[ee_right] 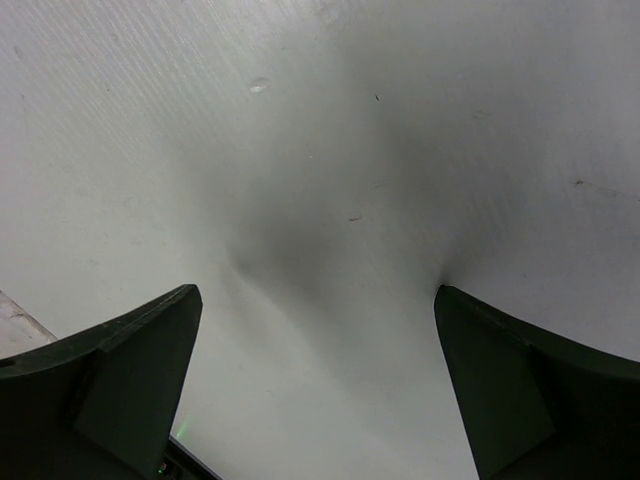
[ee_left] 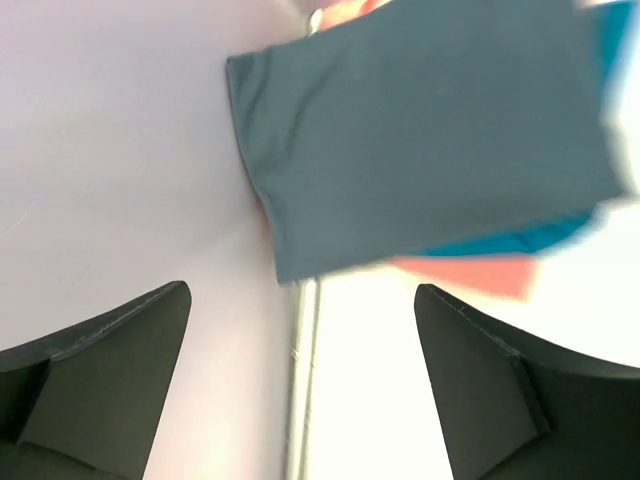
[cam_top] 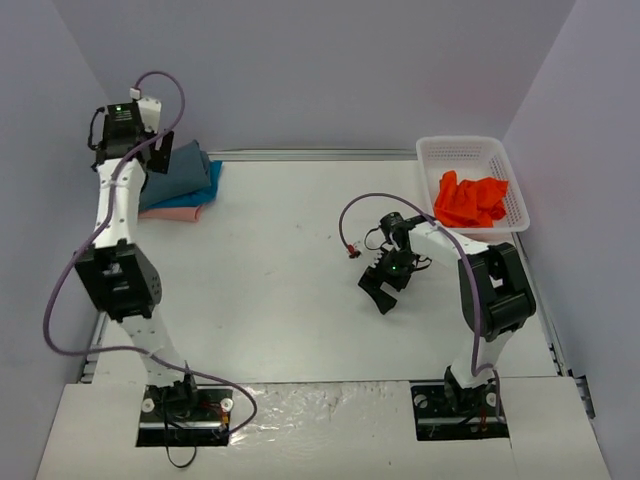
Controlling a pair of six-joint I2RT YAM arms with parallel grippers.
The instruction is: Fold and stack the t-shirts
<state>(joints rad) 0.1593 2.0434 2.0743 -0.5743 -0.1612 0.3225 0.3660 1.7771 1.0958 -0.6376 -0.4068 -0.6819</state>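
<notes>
Left gripper (ee_left: 300,300), jaws apart and empty, hovers by the folded stack far left of the basket (cam_top: 465,142): grey shirt (ee_left: 420,130) on teal shirt (ee_left: 510,240) on pink shirt (ee_left: 470,275). Right gripper (ee_right: 315,300), likewise apart and empty, faces bare table (ee_right: 300,150) just left of the basket. Inside the basket the orange shirt (cam_top: 470,200) lies crumpled. It looks light and limp, probably best pinched at a shoulder or hem.

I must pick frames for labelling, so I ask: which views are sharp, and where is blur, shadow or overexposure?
Left wrist view: blurred; the folded dark slate blue-grey cloth t-shirt has smeared edges, and the white table is washed out. Right wrist view: sharp, with a soft grey shadow on the table. Top external view: sharp, evenly lit.
</notes>
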